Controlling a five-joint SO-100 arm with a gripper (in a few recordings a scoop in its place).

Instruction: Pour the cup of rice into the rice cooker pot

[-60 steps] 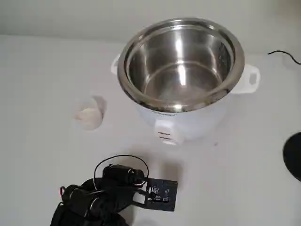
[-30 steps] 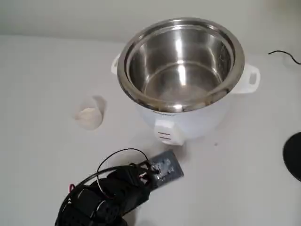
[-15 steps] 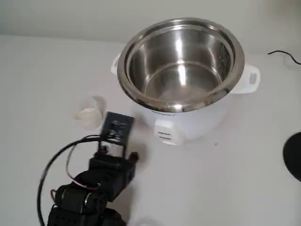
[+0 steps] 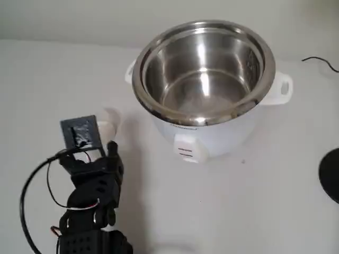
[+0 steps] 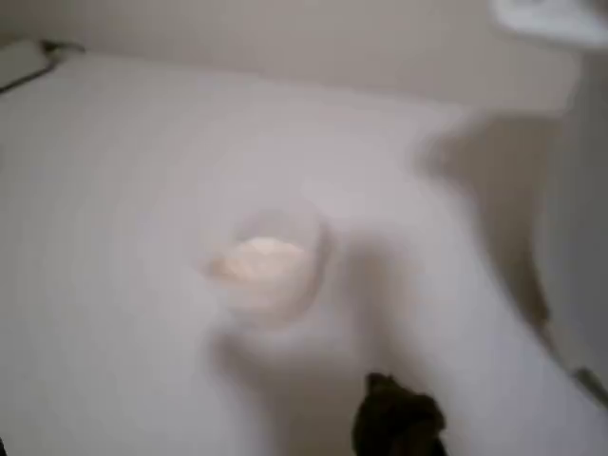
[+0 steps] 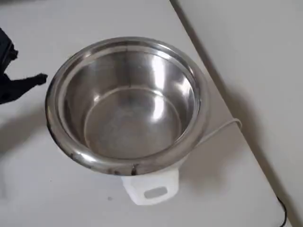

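White table [image 4: 254, 211] — arm [image 4: 92, 196] reaches toward cup of rice [image 5: 271, 261].

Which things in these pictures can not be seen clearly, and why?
- Cup of rice: blurred in the wrist view; in the fixed view the arm hides most of it.
- Gripper: open or shut cannot be told; the wrist camera board covers its fingers in the fixed view.
- Rice cooker pot: its white body is cut off at the wrist view's right edge.

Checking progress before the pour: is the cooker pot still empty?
Empty. The rice cooker pot shows a bare shiny steel bottom in the overhead and fixed views, and the rice sits in the cup of rice on the table.
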